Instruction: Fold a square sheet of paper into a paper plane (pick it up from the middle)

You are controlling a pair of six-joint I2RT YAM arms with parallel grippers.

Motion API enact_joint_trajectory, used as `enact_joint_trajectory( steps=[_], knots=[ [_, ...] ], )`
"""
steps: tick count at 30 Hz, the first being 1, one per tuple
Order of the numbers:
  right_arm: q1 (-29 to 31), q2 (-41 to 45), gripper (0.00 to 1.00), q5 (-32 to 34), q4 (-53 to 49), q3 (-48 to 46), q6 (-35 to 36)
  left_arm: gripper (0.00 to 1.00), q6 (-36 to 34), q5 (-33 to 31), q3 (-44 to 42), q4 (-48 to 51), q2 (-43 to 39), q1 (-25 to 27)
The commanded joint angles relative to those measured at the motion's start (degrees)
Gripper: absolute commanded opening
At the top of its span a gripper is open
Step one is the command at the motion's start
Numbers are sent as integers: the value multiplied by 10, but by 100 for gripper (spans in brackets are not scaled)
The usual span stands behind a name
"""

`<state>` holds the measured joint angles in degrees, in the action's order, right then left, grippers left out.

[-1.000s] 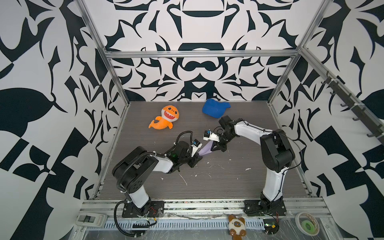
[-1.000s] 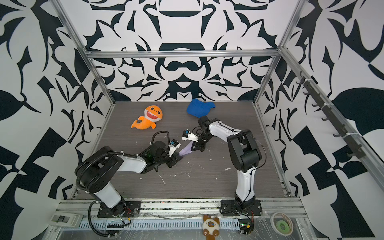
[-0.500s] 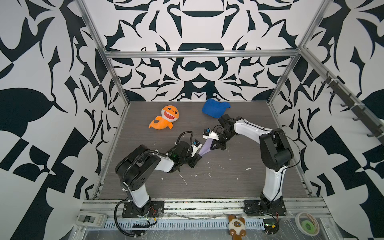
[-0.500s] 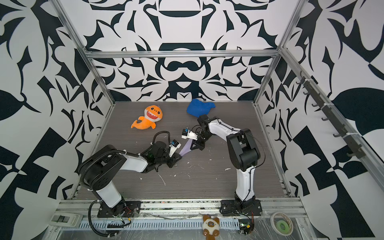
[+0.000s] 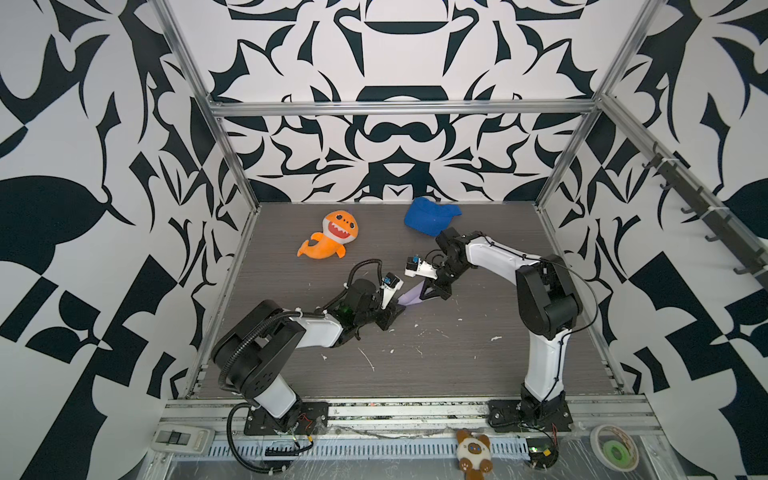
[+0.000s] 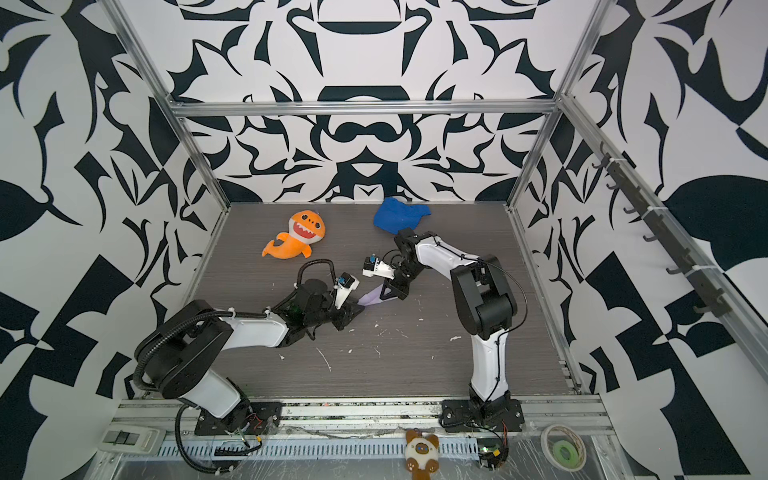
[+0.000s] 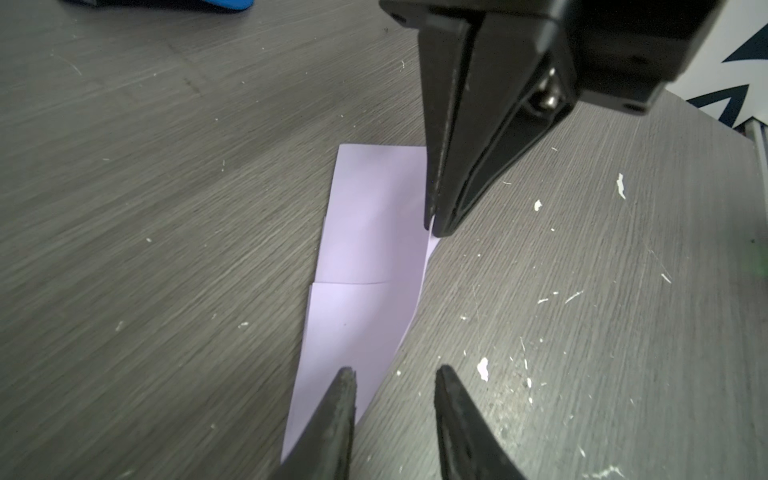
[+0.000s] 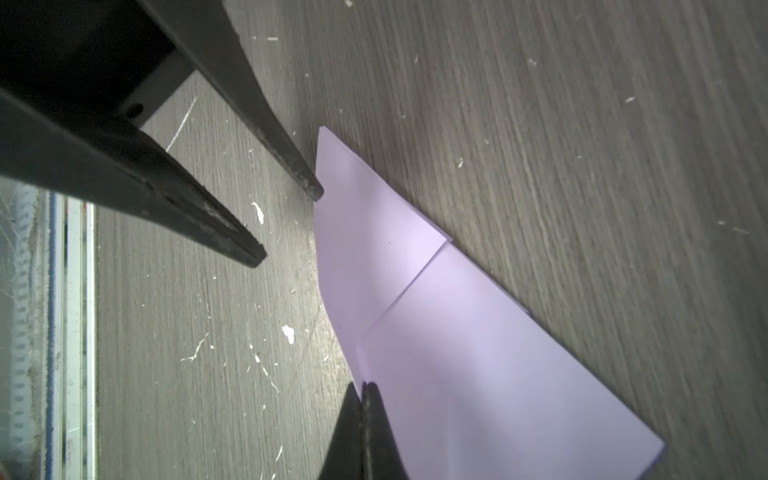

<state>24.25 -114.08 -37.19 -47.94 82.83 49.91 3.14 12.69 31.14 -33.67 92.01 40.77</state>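
The sheet of paper (image 5: pixel 409 296) (image 6: pixel 372 298) lies near the middle of the grey wood-grain table (image 5: pixel 478 361). It is folded into a long, narrow, pale-lavender strip that runs from about 8 o'clock to 2 o'clock in both top views and narrows toward its 8 o'clock end. The left wrist view shows it in layers, with a crosswise edge where one folded flap ends on top of another. The right gripper (image 5: pixel 428 292) (image 6: pixel 388 293) reaches in from 2 o'clock, its jaws pressed tight together on one long edge of the paper. A thin sliver of lavender shows pinched between them in the left wrist view (image 7: pixel 434 226), and the paper's edge curves a little at that spot. The left gripper (image 5: pixel 392 314) (image 6: pixel 353 312) comes in low from 8 o'clock with its jaws a narrow way apart, gripping nothing. In the right wrist view one of its fingers (image 8: pixel 309 185) ends right at the rim of the paper's narrow end, though I cannot tell whether it presses down. The other finger is over bare table just beside the strip. An orange plush shark (image 5: pixel 330 237) lies at about 10 o'clock from the paper, well apart from it. A blue fabric cap (image 5: pixel 430 216) sits at about 1 o'clock by the back wall, just behind the right arm. Small white scraps (image 5: pixel 494 338) dot the table from 4 to 6 o'clock of the paper.
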Motion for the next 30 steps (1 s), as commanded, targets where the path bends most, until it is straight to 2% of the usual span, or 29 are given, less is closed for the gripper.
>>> enact_joint_trajectory(
  steps=[1,13,30],
  knots=[
    [3,2,0,-20,-29,24,1,37,-17,-3,-10,1,14,-3],
    [4,-4,0,-17,-40,34,6,38,-92,-25,20,1,69,-3],
    [3,3,0,1,-42,20,34,34,-148,-3,54,49,81,-3]
  ],
)
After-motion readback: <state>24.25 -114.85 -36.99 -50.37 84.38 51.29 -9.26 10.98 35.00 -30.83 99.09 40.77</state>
